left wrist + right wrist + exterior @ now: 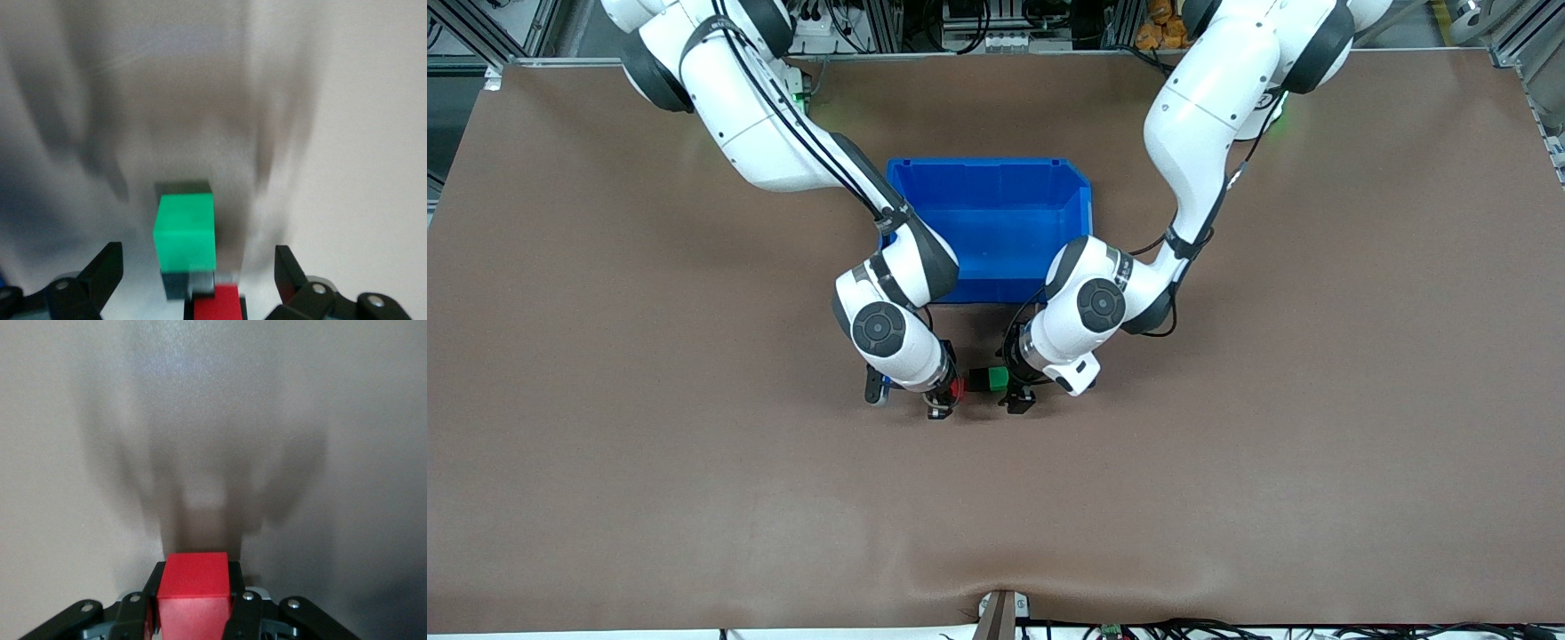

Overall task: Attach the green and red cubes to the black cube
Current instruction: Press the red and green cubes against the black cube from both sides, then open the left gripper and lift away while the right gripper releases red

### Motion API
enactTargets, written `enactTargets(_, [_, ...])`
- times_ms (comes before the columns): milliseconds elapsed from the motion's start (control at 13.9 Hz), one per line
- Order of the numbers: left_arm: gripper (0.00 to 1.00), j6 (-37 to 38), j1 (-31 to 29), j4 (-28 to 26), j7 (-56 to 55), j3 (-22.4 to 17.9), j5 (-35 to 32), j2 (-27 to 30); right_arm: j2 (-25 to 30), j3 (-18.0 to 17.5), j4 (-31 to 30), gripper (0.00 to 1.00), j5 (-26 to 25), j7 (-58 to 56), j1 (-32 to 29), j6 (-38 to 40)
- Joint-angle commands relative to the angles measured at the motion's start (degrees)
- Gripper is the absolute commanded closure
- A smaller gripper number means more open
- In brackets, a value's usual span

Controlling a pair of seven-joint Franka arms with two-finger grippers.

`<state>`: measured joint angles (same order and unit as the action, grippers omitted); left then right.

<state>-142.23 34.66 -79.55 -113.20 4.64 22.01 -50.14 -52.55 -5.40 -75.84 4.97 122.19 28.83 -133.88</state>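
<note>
The green cube [998, 380] and the black cube [980, 380] are joined side by side, just nearer the front camera than the blue bin. My right gripper [944, 397] is shut on the red cube [958, 388], which fills its jaws in the right wrist view [193, 590]. It holds the red cube right against the black cube's free side. My left gripper [1016, 394] is open beside the green cube. In the left wrist view its fingers [100, 273] stand wide apart, with the green cube [185, 230], the black cube [175, 283] and the red cube [217, 303] between and ahead of them.
An open blue bin [978, 164] stands at the table's middle, just farther from the front camera than the cubes. Both arms' elbows hang over its near corners. Brown tabletop stretches all round.
</note>
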Motion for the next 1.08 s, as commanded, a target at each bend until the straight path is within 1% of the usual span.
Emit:
enactTargets(0, [0.00,6.6,-2.0,-1.0,2.2,-0.6,-0.9,5.3,-0.9,0.5,-0.6,1.00,0.5,1.3,1.1,-2.3])
enactTargets(216, [0.00,14.6,-6.1,-1.3,8.9,-0.3,-0.8,10.5,-1.0,0.5,-0.7,1.00,0.5,2.7,1.3,-2.3])
enactTargets(288, [0.00,17.0,-7.5,-1.3,10.3,-0.3,-0.8,12.2,-1.0,0.4,-0.7,0.92,0.5,2.7,1.4,-2.2])
enactTargets(360, [0.00,19.2,-8.8,-1.3,11.0,-0.3,-0.8,13.8,-1.0,0.5,-0.7,0.56,0.3,2.7,1.5,-2.2])
enactTargets(432, [0.00,21.3,-10.3,-1.3,11.0,-0.3,-0.8,15.3,-1.0,0.5,-0.7,0.11,0.2,2.8,1.8,-2.0])
enactTargets(504, [0.00,23.6,-11.8,-1.3,11.3,-0.2,-0.9,16.6,-1.0,0.5,-0.7,0.00,0.1,2.9,1.9,-1.7])
enactTargets(792, [0.00,30.6,-16.1,-1.2,19.0,-0.3,-0.9,20.6,-0.4,0.7,-0.6,0.00,-0.3,2.7,2.3,-0.4])
enactTargets(1008, [0.00,37.7,-20.4,-1.1,25.6,-0.5,-0.9,23.6,1.4,0.7,-0.1,0.00,-0.7,1.9,1.3,3.2])
